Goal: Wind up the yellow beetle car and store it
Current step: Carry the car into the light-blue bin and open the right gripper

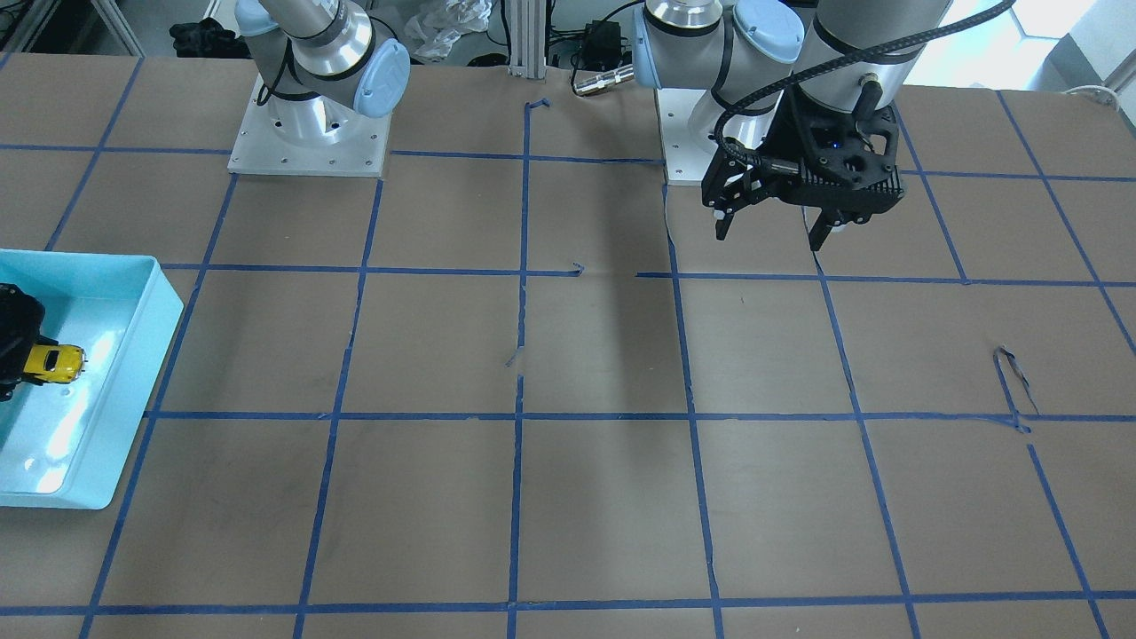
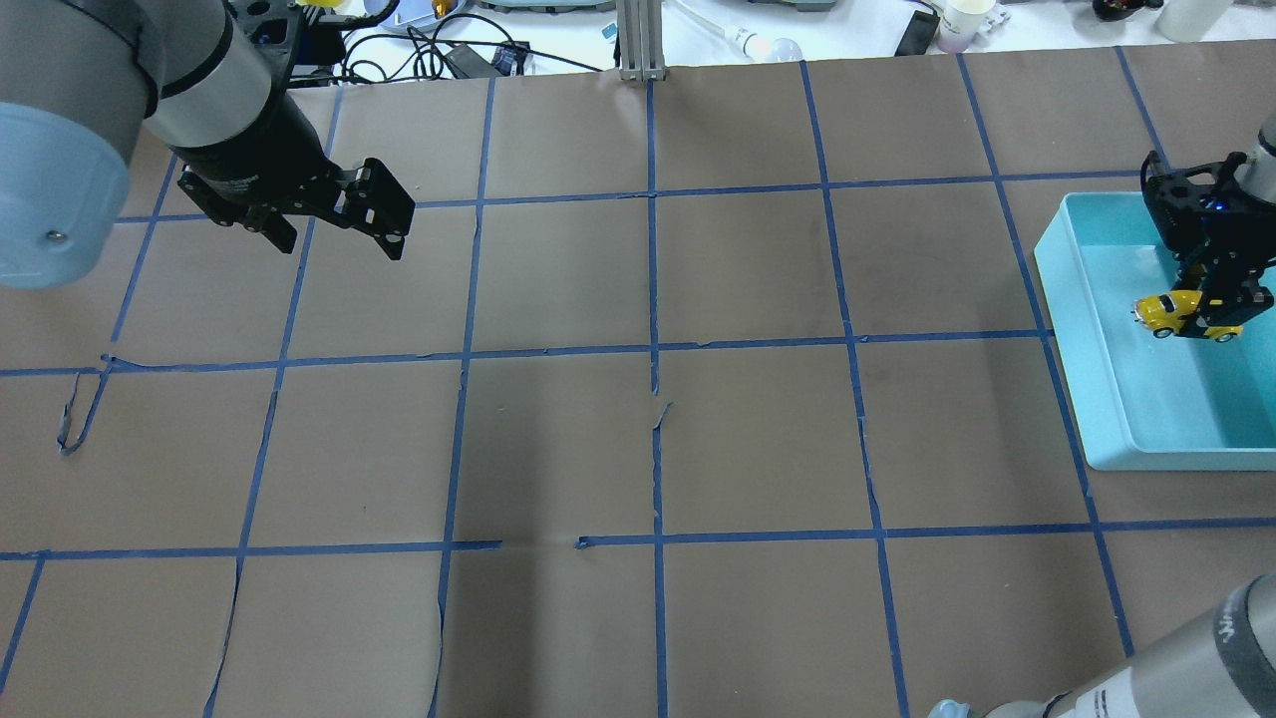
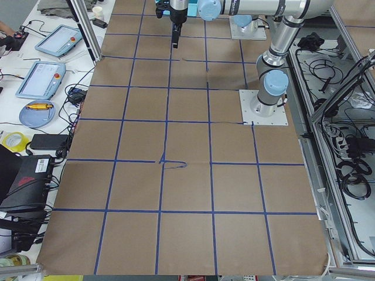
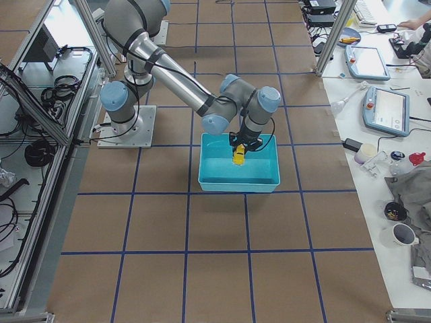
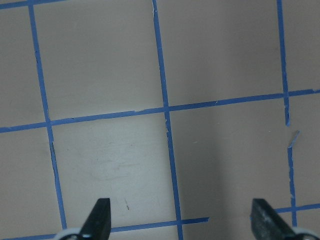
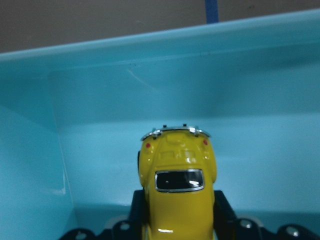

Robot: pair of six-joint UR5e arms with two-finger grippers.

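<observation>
The yellow beetle car (image 1: 57, 362) is held between the fingers of my right gripper (image 1: 25, 359), inside the light blue bin (image 1: 124, 382) and low over its floor. It also shows in the overhead view (image 2: 1164, 313) with the right gripper (image 2: 1211, 317) shut on its sides. In the right wrist view the car (image 6: 177, 185) points its tail at the bin's far wall (image 6: 225, 85). I cannot tell whether its wheels touch the floor. My left gripper (image 2: 339, 244) is open and empty, hovering above the bare table, its fingertips (image 5: 100, 215) wide apart.
The table is brown paper with a blue tape grid (image 2: 653, 359). The bin (image 2: 1087, 399) stands well in from the table's edges on my right side. Both arm bases (image 1: 311, 133) stand at the robot's edge. Cables and clutter (image 2: 449, 50) lie beyond the far edge.
</observation>
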